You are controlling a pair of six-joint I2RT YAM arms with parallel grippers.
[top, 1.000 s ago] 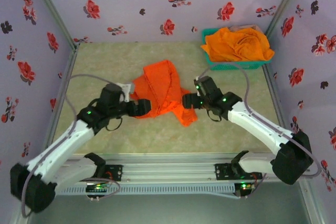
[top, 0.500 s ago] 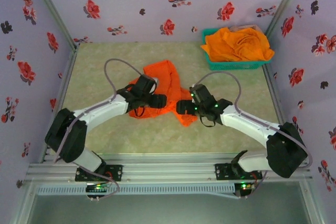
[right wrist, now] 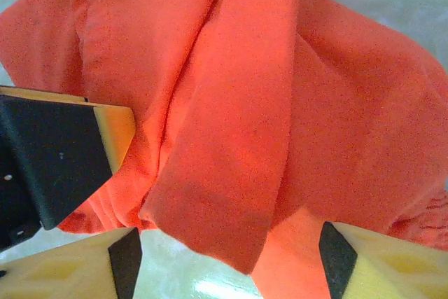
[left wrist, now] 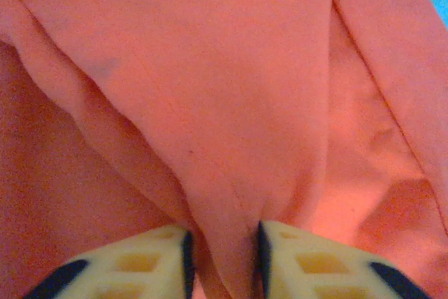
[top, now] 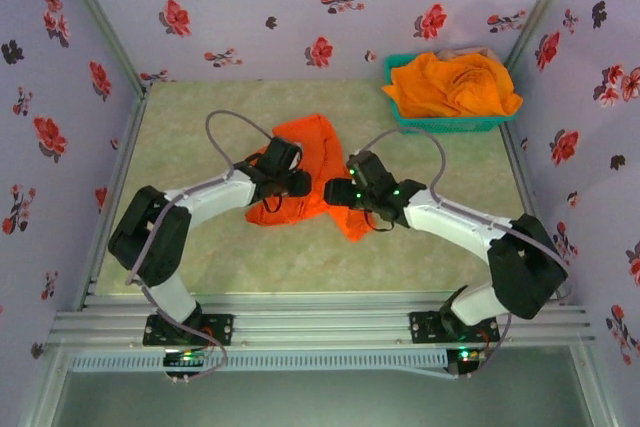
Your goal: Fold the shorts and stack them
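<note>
The left gripper [left wrist: 222,260] is nipped onto a raised ridge of the bright orange cloth shorts [top: 316,142]. In the left wrist view its two cream lattice fingers [left wrist: 150,267] stand close together with that narrow fold squeezed between their dark inner pads. Ahead of the fingertips the fold widens into a smooth panel. Flatter layers lie to either side of it, and a long crease runs off to the far right.

The right gripper [right wrist: 231,264] stands with its fingers well apart, not clamped on anything. In the right wrist view one cream finger [right wrist: 77,271] sits at the lower left and the other at the lower right. A loose flap of the same shorts lies in the gap between them, its edge ending just ahead of the fingertips over the pale green marbled tabletop [top: 200,127]. To the left of this gripper, a black block with a tan edge lies over the cloth.

From above, the shorts lie crumpled between the two grippers, which face each other across the garment with their tips near one another. Most of the cloth spreads beyond the left gripper, and a narrow tail trails back under the right one.

Well beyond the right gripper, in the far right corner, stands a teal plastic mesh basket [top: 440,125]. It holds a rumpled heap of lighter orange cloth [top: 455,82].
</note>
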